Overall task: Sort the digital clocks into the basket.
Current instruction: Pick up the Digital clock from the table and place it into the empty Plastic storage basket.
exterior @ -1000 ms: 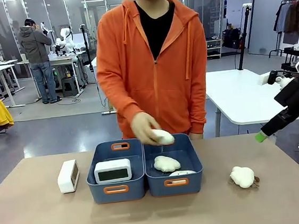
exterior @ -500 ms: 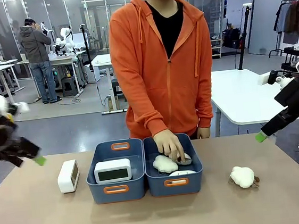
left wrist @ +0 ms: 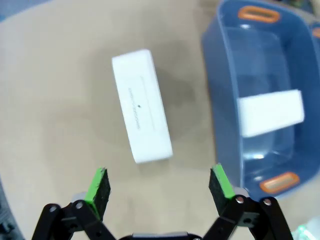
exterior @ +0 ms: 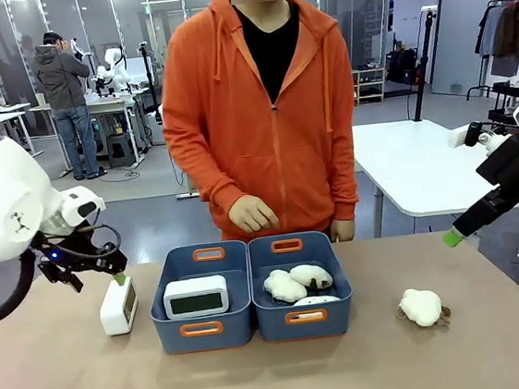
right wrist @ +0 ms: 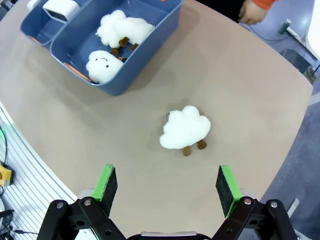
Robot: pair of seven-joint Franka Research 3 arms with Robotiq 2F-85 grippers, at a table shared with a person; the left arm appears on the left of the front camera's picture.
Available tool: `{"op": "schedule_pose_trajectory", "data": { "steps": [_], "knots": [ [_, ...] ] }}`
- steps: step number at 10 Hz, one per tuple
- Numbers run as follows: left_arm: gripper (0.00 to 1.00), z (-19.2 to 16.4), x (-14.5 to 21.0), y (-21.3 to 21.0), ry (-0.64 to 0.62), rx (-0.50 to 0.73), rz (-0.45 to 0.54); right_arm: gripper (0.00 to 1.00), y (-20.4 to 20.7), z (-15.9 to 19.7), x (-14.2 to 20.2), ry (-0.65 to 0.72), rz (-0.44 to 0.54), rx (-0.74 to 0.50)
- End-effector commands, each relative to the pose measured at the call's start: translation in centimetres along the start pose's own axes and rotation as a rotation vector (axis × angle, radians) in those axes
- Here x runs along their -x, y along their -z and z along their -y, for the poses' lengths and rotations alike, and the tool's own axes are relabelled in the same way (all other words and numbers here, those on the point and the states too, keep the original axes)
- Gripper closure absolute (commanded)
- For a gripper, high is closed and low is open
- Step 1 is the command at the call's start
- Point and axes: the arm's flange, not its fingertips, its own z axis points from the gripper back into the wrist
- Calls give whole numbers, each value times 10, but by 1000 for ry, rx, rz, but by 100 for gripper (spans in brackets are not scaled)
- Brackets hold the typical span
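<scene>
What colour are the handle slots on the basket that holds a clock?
Orange; the handle slots show best in the front view.

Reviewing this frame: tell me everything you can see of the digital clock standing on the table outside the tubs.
The digital clock is a small white box of smooth-looking plastic with rounded corners. It stands upright on the table, just left of the blue basket and apart from it, with a darker face on the side nearer the basket. Seen from above, its top carries a faint line of print. The left gripper hangs over it with fingers open; nothing grips it.
</scene>
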Motion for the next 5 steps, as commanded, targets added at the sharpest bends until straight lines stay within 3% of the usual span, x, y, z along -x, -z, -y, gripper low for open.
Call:
{"op": "schedule_pose_trajectory", "data": {
  "steps": [1, 5],
  "knots": [
    [0, 1, -17, 26, -37, -39, -20, 0, 0, -2, 1, 17, -14, 9],
    [0, -9, -18, 87, -82, -51, -73, 0, 0, -2, 1, 17, -14, 9]
  ]
}}
